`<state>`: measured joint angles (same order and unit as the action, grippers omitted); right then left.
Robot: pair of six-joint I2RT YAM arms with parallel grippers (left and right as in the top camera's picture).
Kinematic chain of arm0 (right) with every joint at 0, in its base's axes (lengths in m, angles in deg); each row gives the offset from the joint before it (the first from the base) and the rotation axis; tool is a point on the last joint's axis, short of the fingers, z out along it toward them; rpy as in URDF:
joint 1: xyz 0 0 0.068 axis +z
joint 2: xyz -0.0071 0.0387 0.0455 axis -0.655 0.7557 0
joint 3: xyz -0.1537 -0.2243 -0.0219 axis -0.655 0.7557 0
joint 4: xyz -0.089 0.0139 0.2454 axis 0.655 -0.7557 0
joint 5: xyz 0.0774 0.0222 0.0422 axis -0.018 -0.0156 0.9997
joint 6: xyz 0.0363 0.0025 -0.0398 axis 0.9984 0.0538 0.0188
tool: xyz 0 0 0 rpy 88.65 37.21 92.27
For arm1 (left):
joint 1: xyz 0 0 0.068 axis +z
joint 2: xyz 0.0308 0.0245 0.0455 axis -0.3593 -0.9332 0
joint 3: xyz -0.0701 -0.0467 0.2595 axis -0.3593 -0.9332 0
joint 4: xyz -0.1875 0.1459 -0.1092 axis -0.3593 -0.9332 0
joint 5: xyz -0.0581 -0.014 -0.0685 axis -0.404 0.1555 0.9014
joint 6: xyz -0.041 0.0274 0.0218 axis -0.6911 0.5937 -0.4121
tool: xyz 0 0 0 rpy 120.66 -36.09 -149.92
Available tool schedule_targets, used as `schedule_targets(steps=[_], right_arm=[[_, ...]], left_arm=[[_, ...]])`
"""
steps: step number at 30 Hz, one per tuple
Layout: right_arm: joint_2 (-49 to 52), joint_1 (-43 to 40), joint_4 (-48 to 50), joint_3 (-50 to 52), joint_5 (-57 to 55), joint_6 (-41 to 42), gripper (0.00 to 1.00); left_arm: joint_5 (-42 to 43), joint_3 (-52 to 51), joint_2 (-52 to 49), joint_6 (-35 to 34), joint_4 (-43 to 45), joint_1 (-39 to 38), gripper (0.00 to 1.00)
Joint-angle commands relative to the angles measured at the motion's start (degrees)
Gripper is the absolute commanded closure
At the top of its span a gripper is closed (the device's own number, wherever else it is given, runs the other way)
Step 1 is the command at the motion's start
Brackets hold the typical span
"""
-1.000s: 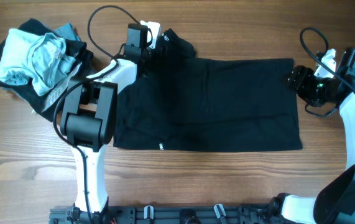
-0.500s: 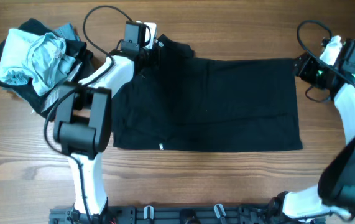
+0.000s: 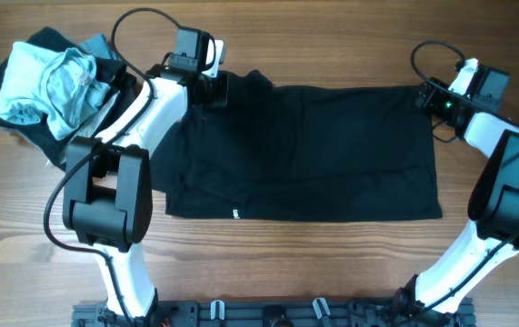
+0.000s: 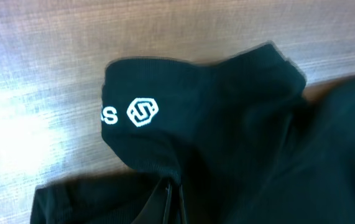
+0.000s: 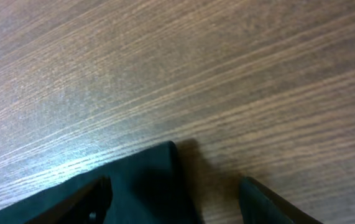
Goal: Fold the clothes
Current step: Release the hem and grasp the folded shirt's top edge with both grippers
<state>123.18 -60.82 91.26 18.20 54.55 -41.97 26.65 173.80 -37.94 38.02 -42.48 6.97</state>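
"Two grippers, one shirt. What did you see, starting from the left?"

"At the far left of the worktop [image 3: 23, 209] sat a heap of other garments [image 3: 45, 86], pale blue over black, beside my left arm. Next was my left gripper [image 4: 172, 202], at the upper left corner of the T-shirt [image 3: 304, 150]. Its fingers were closed to a thin slit with black cloth bunched around them, so I took it to be pinching the fabric. Just beyond it, a folded flap carried a white logo [image 4: 141, 112]."

"And the shirt itself?"

"It lay spread mostly flat across the middle of the worktop, with a small white tag [image 3: 235, 214] at the near edge."

"The right side?"

"My right gripper [image 5: 174, 186] was at the upper right corner, low over the wood. Its fingers [image 5: 96, 193] were spread wide and held nothing. The tip of the shirt's corner lay between them."
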Motion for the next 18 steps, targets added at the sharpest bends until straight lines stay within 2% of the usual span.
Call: schedule_targets(steps=[1, 5, 7, 9, 14, 18], right_arm=[[4.28, 2.75, 0.37, -0.02, 0.02, -0.13, 0.39], [4.81, 4.92, 1.88, -0.02, -2.23, -0.85, 0.57], [4.70, 5.16, 1.84, -0.09, -6.69, -0.76, 0.79], [3.74, 4.85, 1.38, -0.09, -8.26, -0.76, 0.96], [-7.04, 3.63, -2.99, -0.09, -7.06, -0.13, 0.96], [-15.15, 3.56, -13.60, -0.09, -10.23, 4.63, 0.96]], left_arm=[[0.68, 0.11, 0.33, -0.57, -2.01, 0.37, 0.96], [0.68, 0.13, 0.33, -0.55, -3.26, 0.37, 0.96], [0.66, 0.13, 0.33, -0.52, -3.08, 0.37, 0.96], [0.61, 0.13, 0.33, -0.52, -3.06, 0.37, 0.96], [0.46, 0.13, 0.52, -0.57, -3.30, 0.37, 0.96], [0.39, 0.13, 2.29, -0.55, -7.63, 0.37, 0.96]])
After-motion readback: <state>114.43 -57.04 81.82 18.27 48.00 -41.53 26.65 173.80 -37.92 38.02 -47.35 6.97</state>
